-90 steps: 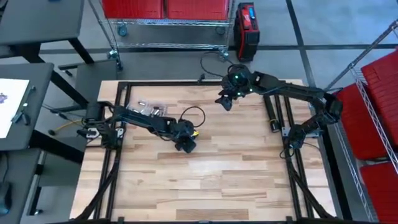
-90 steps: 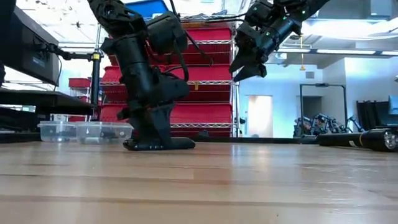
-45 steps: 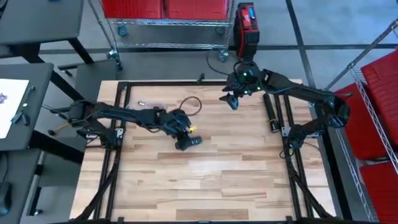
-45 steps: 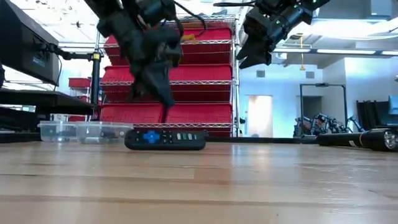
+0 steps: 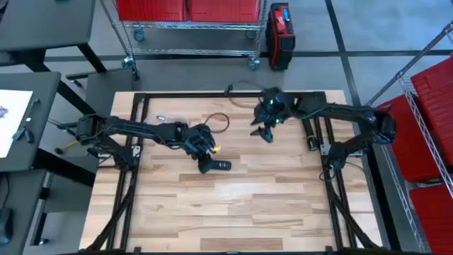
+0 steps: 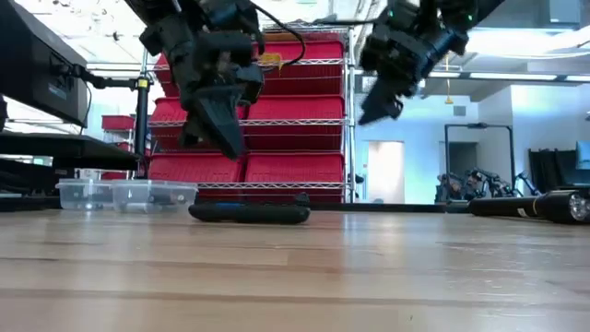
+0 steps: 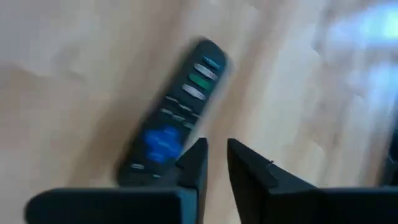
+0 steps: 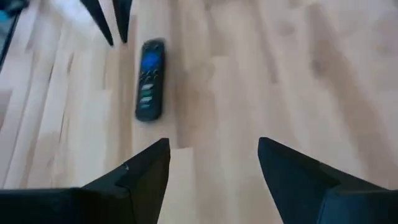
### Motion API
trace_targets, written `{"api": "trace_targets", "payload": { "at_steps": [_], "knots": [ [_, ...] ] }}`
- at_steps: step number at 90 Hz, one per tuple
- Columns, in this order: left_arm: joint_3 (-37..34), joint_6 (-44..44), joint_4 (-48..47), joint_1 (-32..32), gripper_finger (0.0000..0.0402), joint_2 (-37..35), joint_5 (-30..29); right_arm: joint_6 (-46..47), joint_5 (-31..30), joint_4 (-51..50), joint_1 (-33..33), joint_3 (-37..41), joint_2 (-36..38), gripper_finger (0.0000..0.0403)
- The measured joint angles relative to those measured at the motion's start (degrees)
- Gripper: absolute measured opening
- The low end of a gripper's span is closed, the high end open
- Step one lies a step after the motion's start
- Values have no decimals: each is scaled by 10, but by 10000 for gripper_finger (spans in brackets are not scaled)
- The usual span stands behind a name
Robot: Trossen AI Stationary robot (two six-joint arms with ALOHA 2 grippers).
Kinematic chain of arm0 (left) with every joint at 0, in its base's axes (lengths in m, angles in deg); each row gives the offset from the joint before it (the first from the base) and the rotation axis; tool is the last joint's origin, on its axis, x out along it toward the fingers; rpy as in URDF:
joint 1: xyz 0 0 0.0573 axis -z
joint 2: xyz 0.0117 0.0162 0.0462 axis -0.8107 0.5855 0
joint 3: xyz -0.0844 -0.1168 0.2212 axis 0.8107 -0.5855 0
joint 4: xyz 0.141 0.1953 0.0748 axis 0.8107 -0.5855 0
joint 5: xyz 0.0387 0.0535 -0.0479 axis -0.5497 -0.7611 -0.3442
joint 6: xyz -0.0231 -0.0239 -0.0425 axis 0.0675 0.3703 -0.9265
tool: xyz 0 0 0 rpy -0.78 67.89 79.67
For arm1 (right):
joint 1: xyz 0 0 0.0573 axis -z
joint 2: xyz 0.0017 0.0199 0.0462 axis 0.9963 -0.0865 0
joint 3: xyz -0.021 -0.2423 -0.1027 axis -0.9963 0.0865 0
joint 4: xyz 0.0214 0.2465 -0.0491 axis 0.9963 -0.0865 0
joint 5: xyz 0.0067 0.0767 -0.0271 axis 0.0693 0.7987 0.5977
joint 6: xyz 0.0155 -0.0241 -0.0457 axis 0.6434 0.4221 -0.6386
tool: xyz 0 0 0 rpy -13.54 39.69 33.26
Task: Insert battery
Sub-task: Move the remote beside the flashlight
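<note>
the left claw [image 5: 204,164] hangs just above the near end of the remote [image 5: 221,165], its fingers [image 7: 194,163] drawn to a narrow slit and holding nothing. the remote lies flat, button side up, near the middle of the wooden table [image 5: 233,212]. to do this step well, i judge it must be turned over so the battery door faces up, gripped by its long edges so it does not skid on the smooth planks. it is a slim black bar with rounded ends, likely hard slick plastic. farther right, the right claw [image 5: 266,136] hovers well clear, spread wide and empty. batteries are partly visible in the clear bin at the back left.
</note>
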Motion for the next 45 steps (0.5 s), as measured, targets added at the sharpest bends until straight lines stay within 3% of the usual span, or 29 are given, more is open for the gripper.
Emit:
{"api": "trace_targets", "payload": {
  "at_steps": [14, 21, 31, 45],
  "knots": [
    [0, -33, -14, 41, 115, 16, 3, 41, 1, 140, -58, 65, -52, 234],
    [1, -68, -13, 58, 133, 16, 33, 61, 3, 201, -86, 76, -91, 234],
    [1, -122, -23, 78, 139, 10, 94, 64, 1, 276, -125, 69, -143, 235],
    [1, -145, -74, 120, 134, -44, 66, 70, -64, 314, -183, 25, -210, 244]
  ]
}}
